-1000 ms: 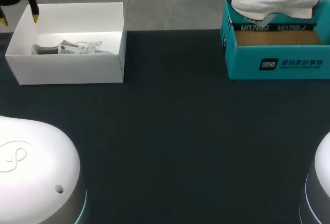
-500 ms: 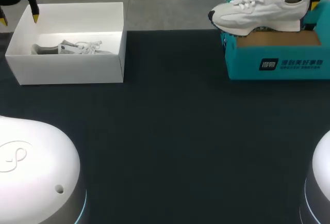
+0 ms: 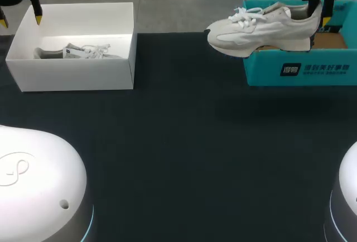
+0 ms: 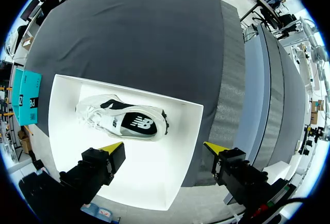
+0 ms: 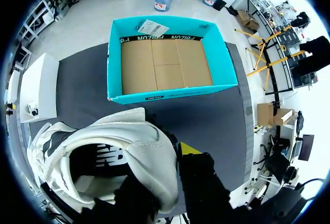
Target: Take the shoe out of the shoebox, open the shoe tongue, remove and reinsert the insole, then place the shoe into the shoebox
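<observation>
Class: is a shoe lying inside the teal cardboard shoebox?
No: the teal cardboard shoebox shows only brown floor; the right claw holds the white laced shoe outside.

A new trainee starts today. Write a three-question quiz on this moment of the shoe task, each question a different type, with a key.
1. Fill in: the left gripper hangs ____ above the white box, which has the second shoe in it.
2. What holds the white shoe by its heel? A. left gripper B. right gripper C. nothing, it lies on the table
3. True or false: the teal shoebox has a shoe lying on its floor.
Key: 1 open; 2 B; 3 false.
</observation>
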Robot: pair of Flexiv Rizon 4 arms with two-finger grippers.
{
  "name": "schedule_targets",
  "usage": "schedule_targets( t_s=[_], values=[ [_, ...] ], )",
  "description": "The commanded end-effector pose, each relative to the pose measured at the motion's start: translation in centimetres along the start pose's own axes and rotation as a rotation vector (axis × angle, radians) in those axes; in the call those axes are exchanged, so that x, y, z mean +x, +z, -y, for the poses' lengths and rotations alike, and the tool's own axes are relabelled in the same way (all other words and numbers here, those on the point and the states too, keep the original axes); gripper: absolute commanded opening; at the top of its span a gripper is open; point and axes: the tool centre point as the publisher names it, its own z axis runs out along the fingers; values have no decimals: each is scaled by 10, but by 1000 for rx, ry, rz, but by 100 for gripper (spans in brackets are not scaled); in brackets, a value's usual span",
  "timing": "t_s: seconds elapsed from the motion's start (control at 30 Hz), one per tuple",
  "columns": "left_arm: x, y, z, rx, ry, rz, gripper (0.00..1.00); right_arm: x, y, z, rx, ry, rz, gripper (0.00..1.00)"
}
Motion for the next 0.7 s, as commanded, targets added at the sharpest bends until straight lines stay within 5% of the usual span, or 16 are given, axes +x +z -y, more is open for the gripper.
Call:
schedule_targets(
  t_s=[0.03, 0.27, 0.7],
  values=[
    [0, -1, 0, -1, 0, -4, 100, 13, -3, 20, -53, -11, 2, 0],
    [0, -1, 0, -1, 0, -4, 100, 33, 0, 33, -20, -32, -36, 0],
    [0, -1, 0, -1, 0, -4, 100, 33, 0, 33, -20, -32, -36, 0]
  ],
)
